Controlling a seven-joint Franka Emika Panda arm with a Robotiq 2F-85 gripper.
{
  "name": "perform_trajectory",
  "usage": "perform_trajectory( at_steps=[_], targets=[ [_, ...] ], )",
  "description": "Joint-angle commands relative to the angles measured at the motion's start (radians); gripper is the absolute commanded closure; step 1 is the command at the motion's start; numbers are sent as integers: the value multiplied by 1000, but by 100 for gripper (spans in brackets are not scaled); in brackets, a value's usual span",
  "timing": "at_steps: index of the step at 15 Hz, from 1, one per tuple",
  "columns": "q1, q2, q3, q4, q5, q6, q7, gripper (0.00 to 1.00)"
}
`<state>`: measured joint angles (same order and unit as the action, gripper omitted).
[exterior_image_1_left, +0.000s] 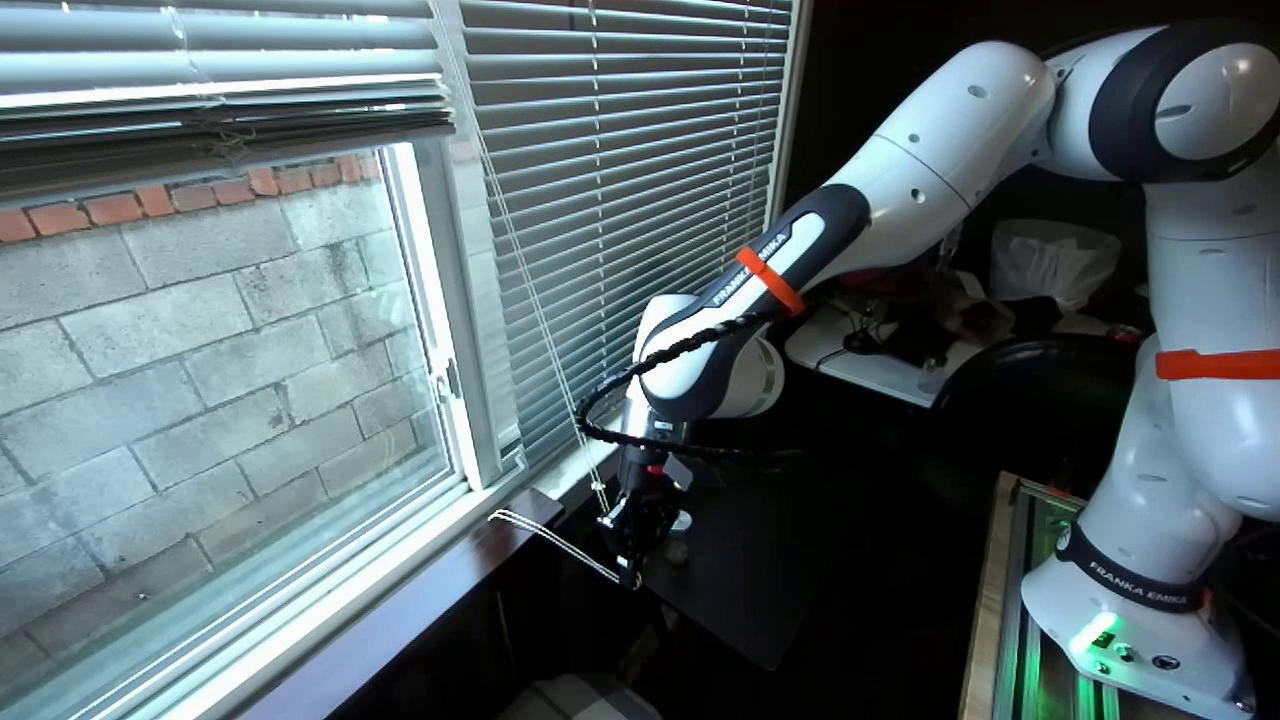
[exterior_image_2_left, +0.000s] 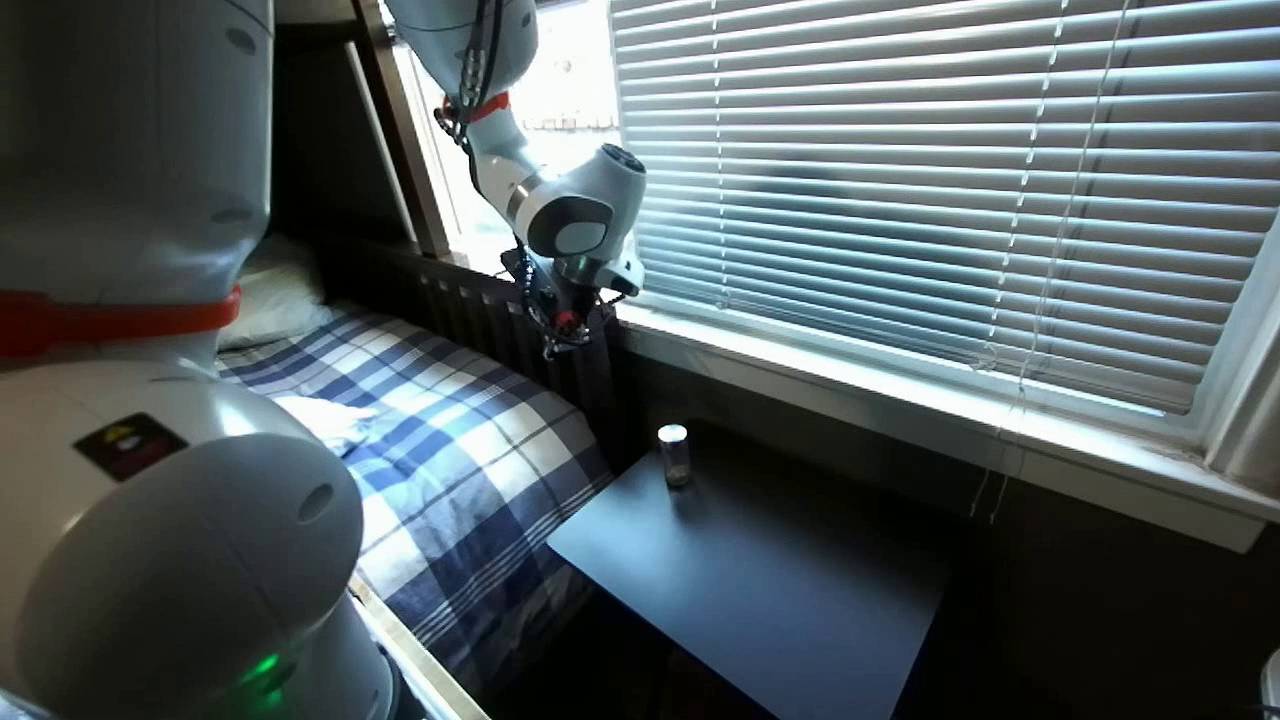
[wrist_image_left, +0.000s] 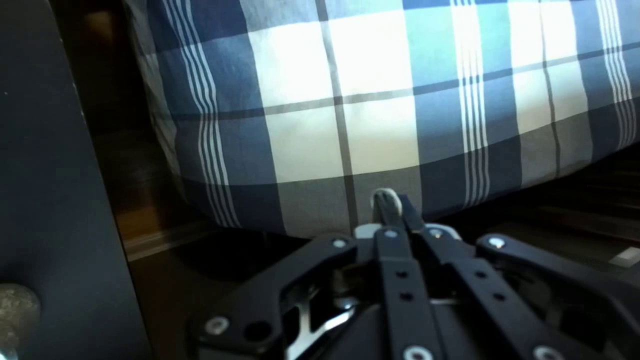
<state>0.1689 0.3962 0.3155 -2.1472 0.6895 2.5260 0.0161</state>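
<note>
My gripper hangs tilted downward below the window sill, beside the black table. White blind cord stretches from the sill's edge to its fingertips in an exterior view. A pale loop of this cord curls over the tip of one finger in the wrist view. The fingers are together, and the cord appears pinched at their tips; exactly how it passes between the pads is hidden. More cord strands run from the top of the blinds down behind the gripper. The gripper is dark and small in another exterior view.
A can stands on the black table close to the gripper's side. The bed with plaid bedding lies beyond the fingers. Slatted blinds and the window sill flank the arm. A white side table holds clutter.
</note>
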Motion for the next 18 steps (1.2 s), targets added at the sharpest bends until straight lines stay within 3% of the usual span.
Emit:
perform_trajectory(
  at_steps=[1, 12, 13, 14, 17, 18],
  targets=[
    [14, -14, -30, -43, -11, 22, 22, 100],
    [64, -146, -35, -36, -182, 123, 102, 100],
    [67, -148, -36, -35, -194, 115, 116, 73],
    [66, -148, -29, -31, -189, 118, 112, 72],
    [89, -184, -24, -41, -215, 179, 133, 50],
    [113, -208, -36, -48, -274, 204, 164, 43]
  ],
)
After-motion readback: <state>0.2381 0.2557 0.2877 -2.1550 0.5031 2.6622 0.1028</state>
